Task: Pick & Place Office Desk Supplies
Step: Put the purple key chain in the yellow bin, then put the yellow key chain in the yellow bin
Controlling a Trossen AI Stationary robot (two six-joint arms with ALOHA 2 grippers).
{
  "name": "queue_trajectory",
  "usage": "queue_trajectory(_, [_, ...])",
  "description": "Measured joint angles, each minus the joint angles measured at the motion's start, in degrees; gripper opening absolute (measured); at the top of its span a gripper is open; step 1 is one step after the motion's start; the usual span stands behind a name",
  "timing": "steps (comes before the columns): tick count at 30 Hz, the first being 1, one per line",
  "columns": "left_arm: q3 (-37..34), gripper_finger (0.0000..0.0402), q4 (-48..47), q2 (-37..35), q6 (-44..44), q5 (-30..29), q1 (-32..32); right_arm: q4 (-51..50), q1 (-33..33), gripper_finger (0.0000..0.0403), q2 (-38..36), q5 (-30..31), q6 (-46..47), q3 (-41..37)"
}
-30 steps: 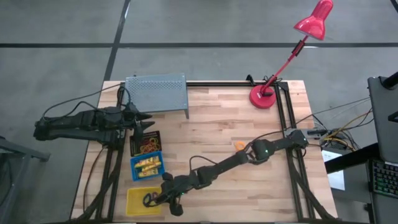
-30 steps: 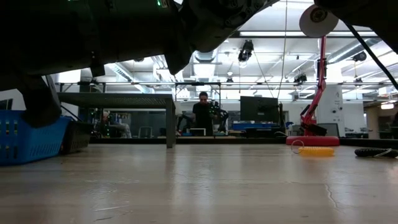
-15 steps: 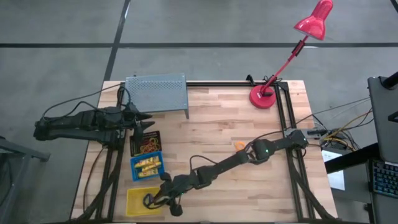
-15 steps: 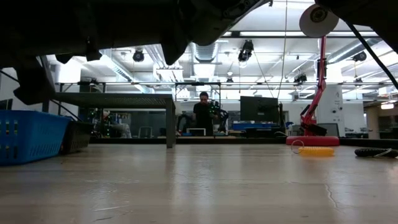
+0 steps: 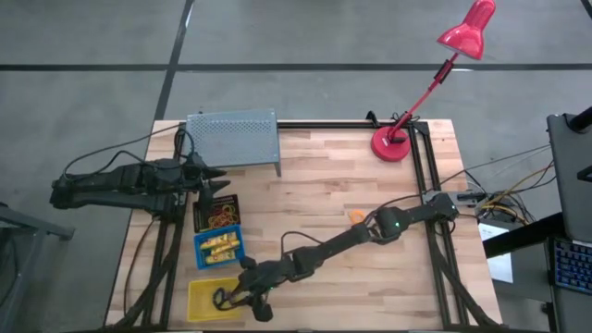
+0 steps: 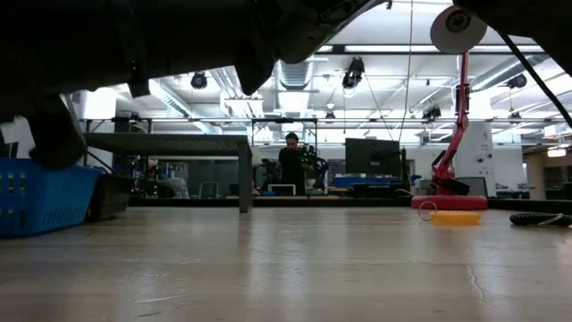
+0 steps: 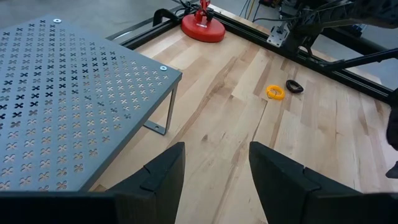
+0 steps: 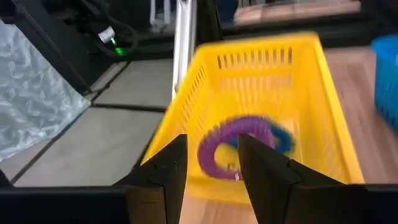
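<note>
Yellow plastic slatted bin (image 8: 261,81) fills the right wrist view, with a purple ring (image 8: 227,146) and a blue ring (image 8: 280,138) lying blurred on its floor. The right gripper (image 5: 242,292) hangs over that bin, its fingers (image 8: 163,167) parted and empty. From above, the arm covers only the bin's right part. The left gripper (image 5: 215,181) waits by the grey perforated metal shelf (image 5: 233,138), fingers (image 7: 163,169) spread, holding nothing. Beside it, a black bin (image 5: 216,212) holds tangled rubber-band loops (image 5: 220,218); a blue bin (image 5: 218,248) holds yellow tubes (image 5: 220,246). On the wooden worktop (image 5: 324,194), a yellow ring (image 7: 275,92) and a small dark ring (image 7: 294,86) lie near the right arm's base. Dark arm shapes block the low view's upper half.
</note>
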Motion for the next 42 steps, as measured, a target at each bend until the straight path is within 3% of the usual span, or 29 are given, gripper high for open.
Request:
queue_trajectory(12, [0.0,0.0184,0.0,0.0,0.0,0.0,0.0,-7.7,0.0,0.0144,-0.1,0.8,-6.1,5.1])
queue_trajectory(19, [0.0,0.0184,0.0,0.0,0.0,0.0,0.0,-1.0,0.0,0.0144,-0.6,6.9,-5.4,5.2])
queue_trajectory(28, [0.0,0.0184,0.0,0.0,0.0,0.0,0.0,-8.7,0.1,0.0144,-6.6,14.8,-5.0,3.9])
queue_trajectory(35, [0.0,0.0184,0.0,0.0,0.0,0.0,0.0,-18.4,0.1,0.0144,-18.1,17.3,-6.1,-5.2])
queue_trajectory(42, [0.0,0.0184,0.0,0.0,0.0,0.0,0.0,-17.7,0.4,0.0144,-33.4,20.9,-1.6,-24.9])
